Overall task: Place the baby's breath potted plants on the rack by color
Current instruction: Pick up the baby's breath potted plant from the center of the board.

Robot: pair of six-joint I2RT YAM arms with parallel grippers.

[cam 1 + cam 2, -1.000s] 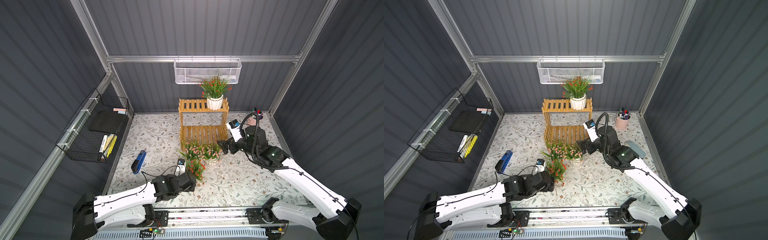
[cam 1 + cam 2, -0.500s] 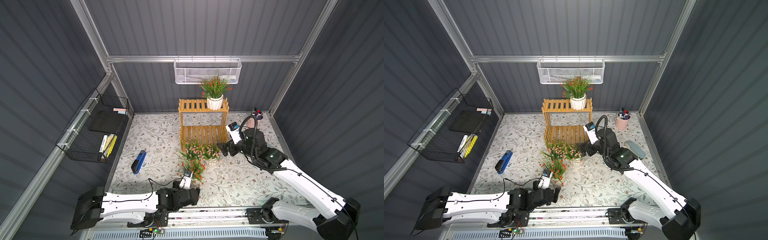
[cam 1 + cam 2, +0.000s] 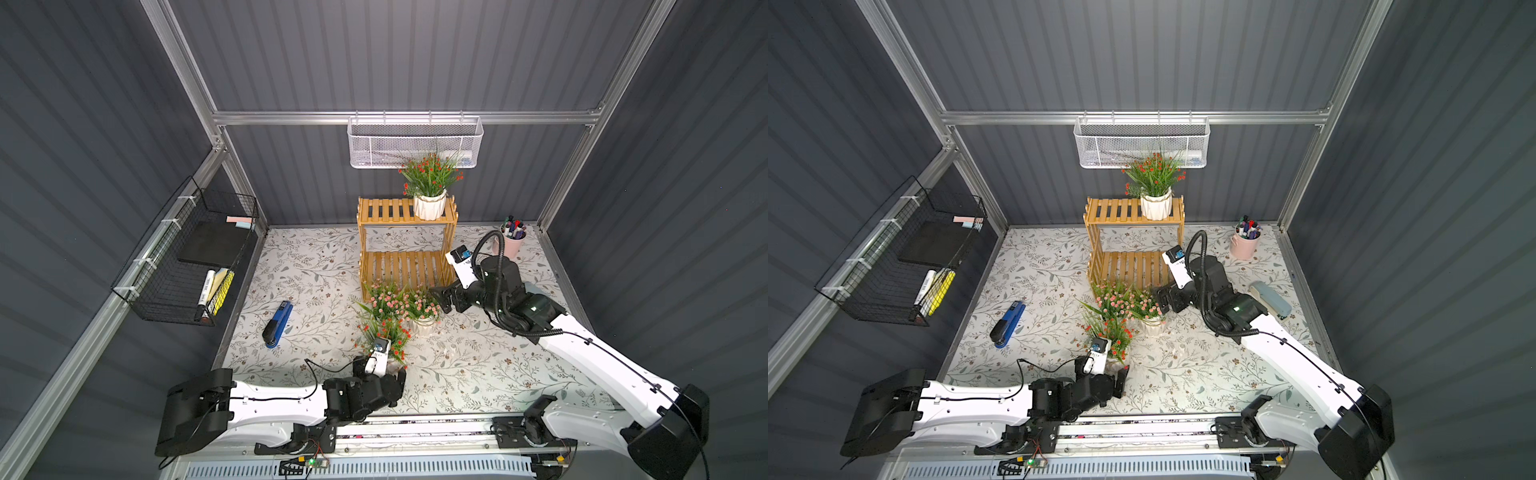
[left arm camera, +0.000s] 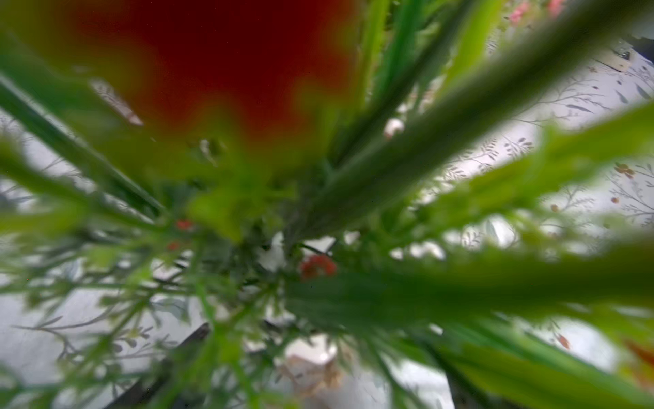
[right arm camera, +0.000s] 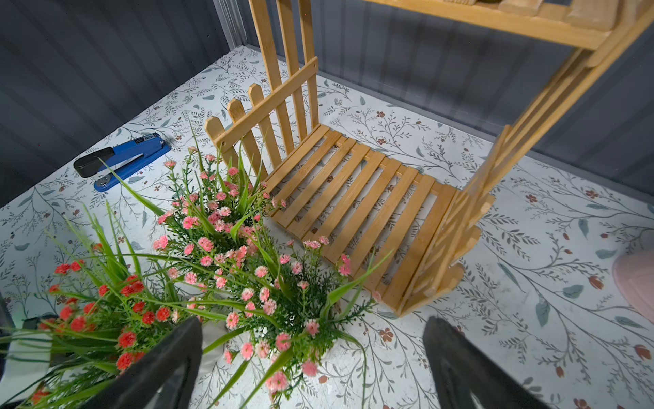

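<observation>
Right tool [image 5: 311, 324] gapes wide, arm outstretched low beside a pink plant [image 5: 283, 301].

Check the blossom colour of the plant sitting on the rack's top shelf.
Red. The plant on the rack shows best in a top view.

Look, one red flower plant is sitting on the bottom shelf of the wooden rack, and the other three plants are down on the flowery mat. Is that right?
Not quite. That red flower plant sits on the top shelf of the wooden rack, not the bottom, as both top views show. The other three plants are on the flowery mat.
</observation>
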